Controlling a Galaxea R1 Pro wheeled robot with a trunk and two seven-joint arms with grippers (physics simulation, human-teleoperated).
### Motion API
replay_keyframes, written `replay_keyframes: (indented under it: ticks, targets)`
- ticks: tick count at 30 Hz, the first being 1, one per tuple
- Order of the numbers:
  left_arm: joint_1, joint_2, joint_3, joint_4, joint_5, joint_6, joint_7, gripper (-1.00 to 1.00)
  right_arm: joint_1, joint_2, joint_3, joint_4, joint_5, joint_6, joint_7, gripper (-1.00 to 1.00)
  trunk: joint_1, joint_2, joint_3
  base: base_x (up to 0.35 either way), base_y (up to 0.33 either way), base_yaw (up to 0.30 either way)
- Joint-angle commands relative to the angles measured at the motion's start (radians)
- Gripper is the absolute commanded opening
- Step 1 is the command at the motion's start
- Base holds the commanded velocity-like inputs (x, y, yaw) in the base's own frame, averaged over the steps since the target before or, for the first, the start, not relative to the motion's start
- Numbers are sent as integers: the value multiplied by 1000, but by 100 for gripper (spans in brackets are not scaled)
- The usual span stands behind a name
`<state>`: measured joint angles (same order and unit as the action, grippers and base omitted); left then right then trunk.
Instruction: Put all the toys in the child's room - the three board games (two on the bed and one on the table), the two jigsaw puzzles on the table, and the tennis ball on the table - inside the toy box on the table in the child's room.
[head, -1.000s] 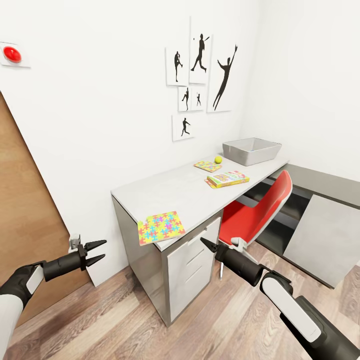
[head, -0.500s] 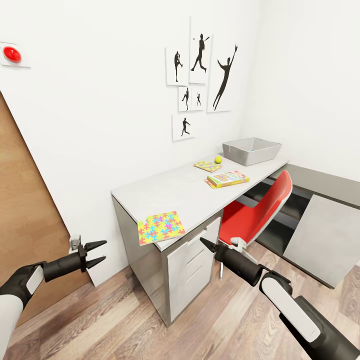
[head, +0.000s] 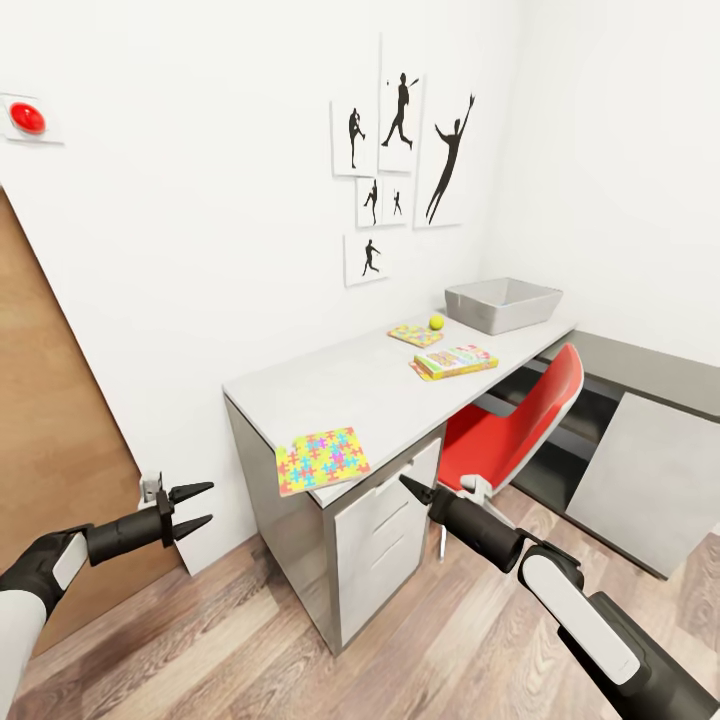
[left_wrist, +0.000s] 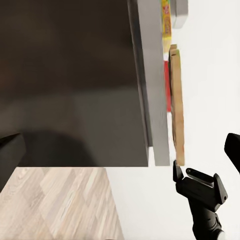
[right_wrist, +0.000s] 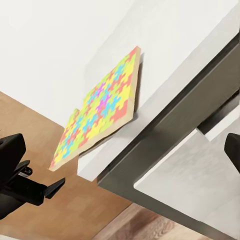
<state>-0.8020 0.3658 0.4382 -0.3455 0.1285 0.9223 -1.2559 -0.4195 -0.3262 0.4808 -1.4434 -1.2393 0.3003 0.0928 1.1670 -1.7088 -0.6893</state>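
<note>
My left gripper (head: 188, 508) and right gripper (head: 415, 491) both hang with fingers spread and nothing in them, low in front of the table (head: 340, 385). The larger jigsaw puzzle (head: 321, 459) lies at the table's near corner, overhanging the edge. The toy box (head: 503, 303) stands at the table's far end, with the tennis ball (head: 437, 322), smaller puzzle (head: 415, 334) and a board game (head: 457, 359) near it. If I come up under that overhang carelessly, I judge a finger could tip the puzzle off onto the floor.

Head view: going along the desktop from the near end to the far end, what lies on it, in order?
Large jigsaw puzzle overhanging the near edge → board game → small jigsaw puzzle → tennis ball → toy box at the far end of the table.
</note>
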Motion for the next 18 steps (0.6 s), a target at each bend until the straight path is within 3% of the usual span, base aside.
replay_keyframes:
  ticks: [1, 18]
  targets:
    - [-1, 0, 2, 0, 0, 7, -2, 100, -1, -1, 1, 0, -7, 2, 1, 100, -4, 7, 2, 0, 0, 0]
    - [0, -1, 0, 0, 0, 7, -2, 100, -1, -1, 1, 0, -7, 2, 1, 100, -69, 126, 56, 0, 0, 0]
